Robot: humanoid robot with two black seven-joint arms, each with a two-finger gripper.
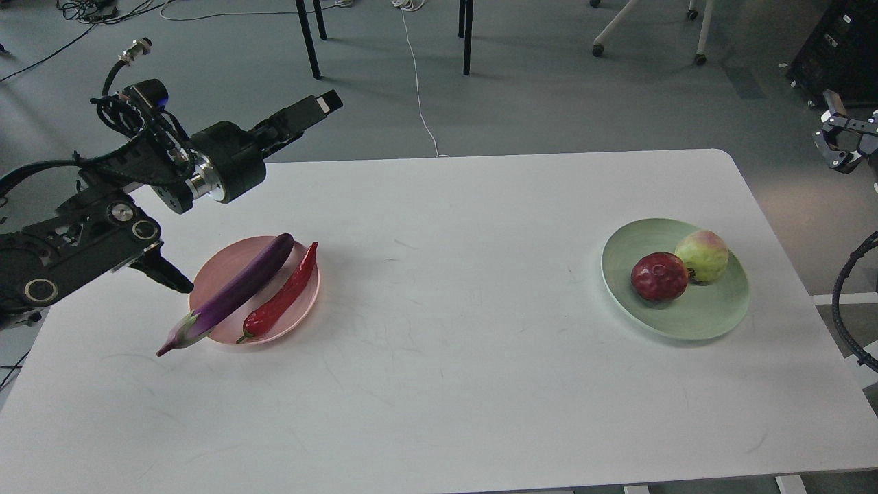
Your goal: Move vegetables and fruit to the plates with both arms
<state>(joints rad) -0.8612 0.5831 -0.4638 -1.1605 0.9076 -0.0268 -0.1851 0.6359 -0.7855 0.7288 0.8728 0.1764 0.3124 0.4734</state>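
Observation:
The purple eggplant (233,291) lies slantwise on the pale pink plate (302,305), its calyx end hanging over the plate's front left rim. The red chili pepper (285,295) lies beside it on the same plate. The dark red pomegranate (658,276) and the yellow-green fruit (701,255) sit touching on the mint green plate (713,315). My left gripper (322,106) is raised above the table's far left edge, empty, seen side-on as one dark bar. My right gripper (838,137) is open and empty at the right edge of view, off the table.
The white table (446,343) holds only the two plates. Chair and table legs (312,41) and cables (418,75) are on the floor behind. A black cable loop (847,302) hangs by the table's right edge.

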